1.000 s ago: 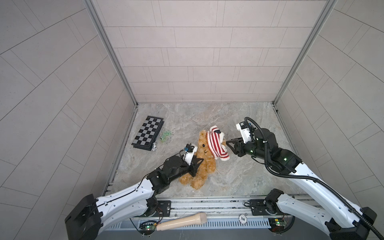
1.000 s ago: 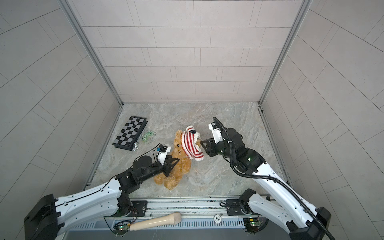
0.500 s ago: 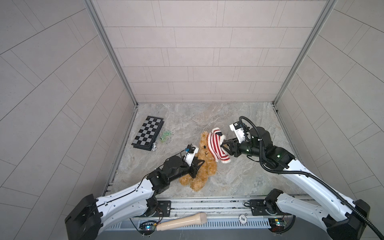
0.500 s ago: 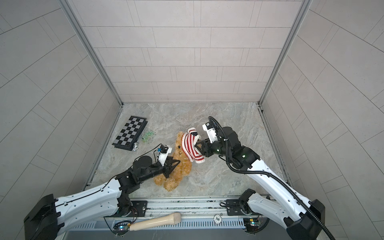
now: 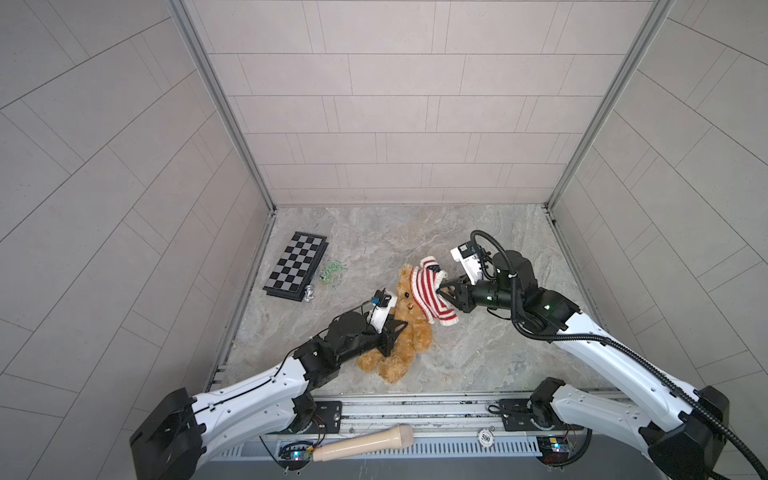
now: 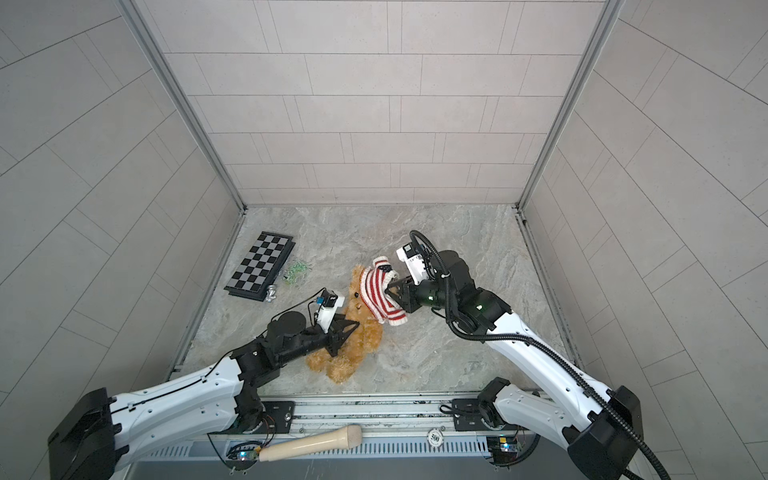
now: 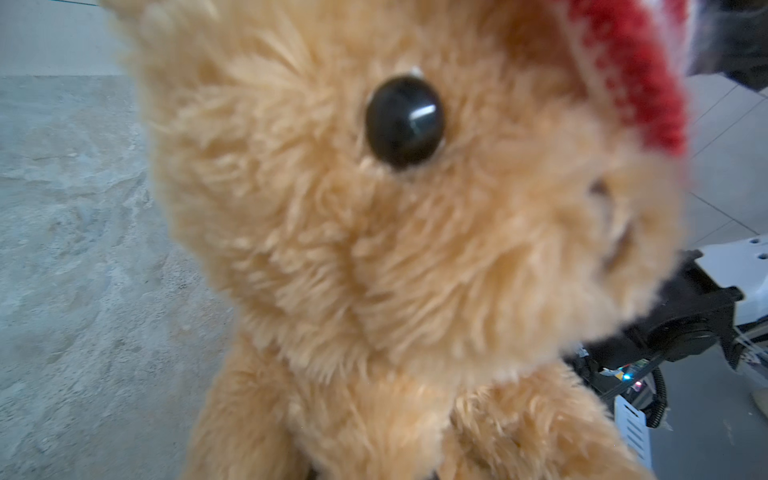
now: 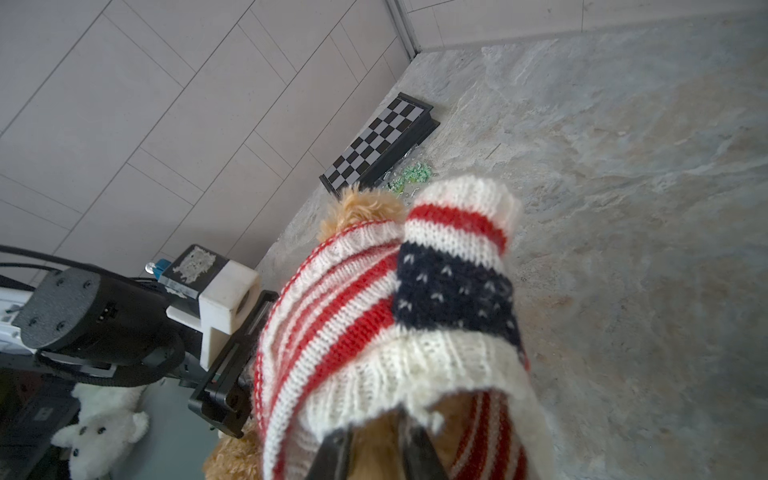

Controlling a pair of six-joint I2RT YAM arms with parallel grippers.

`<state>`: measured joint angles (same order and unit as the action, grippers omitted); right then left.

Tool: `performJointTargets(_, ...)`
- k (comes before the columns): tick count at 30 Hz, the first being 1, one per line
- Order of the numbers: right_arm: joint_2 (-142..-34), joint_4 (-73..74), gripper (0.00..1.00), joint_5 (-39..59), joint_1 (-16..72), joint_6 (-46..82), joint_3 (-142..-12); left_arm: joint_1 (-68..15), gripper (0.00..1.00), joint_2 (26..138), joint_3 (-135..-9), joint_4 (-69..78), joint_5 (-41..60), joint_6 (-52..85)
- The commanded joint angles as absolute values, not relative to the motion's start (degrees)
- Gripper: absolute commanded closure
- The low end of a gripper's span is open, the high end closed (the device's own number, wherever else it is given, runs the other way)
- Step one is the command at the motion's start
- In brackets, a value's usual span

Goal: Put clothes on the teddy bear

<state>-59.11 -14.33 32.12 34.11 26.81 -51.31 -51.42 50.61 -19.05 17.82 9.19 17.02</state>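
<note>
The golden-brown teddy bear (image 5: 411,340) (image 6: 361,338) sits propped on the marble floor, its legs toward the front rail. A red-and-white striped sweater (image 5: 426,291) (image 6: 376,293) with a navy patch covers the back of its head like a hood; one ear (image 8: 365,205) sticks out. My left gripper (image 5: 397,334) (image 6: 347,332) is shut on the bear's body from the left; fur (image 7: 374,249) fills the left wrist view and hides the jaws. My right gripper (image 5: 441,287) (image 6: 388,289) (image 8: 376,424) is open at the sweater's white hem (image 8: 415,374), which hides the tips.
A folded chessboard (image 5: 297,266) (image 8: 374,141) lies at the far left by the wall. Green bits (image 5: 331,272) and a silver chess piece (image 5: 308,294) lie beside it. A tan handle (image 5: 365,442) and a chip (image 5: 485,436) rest on the front rail.
My right gripper moved left up to the sweater's hem. The left gripper kept its hold on the bear, barely moving.
</note>
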Motion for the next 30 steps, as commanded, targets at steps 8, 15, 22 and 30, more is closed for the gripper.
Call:
performJointTargets(8, -65.05, -13.52, 1.0, 33.87, 32.24, 20.69, -55.57, -49.74, 0.88, 62.31, -29.88, 11.99, 3.83, 17.16)
performJointTargets(15, -67.16, -14.87, 1.0, 27.46, 30.87, 12.26, -57.67, -45.93, 0.57, 66.42, -30.87, 9.91, 7.62, 21.96)
performJointTargets(22, -68.56, -14.84, 1.0, 25.29, 30.89, 6.57, -58.1, -45.79, 0.31, 60.14, -30.75, 1.78, 8.1, 24.53)
performJointTargets(30, -64.07, -10.04, 1.0, 25.33, 31.18, 5.92, -55.1, -45.26, 0.16, 51.29, -33.62, -6.85, 11.05, 27.99)
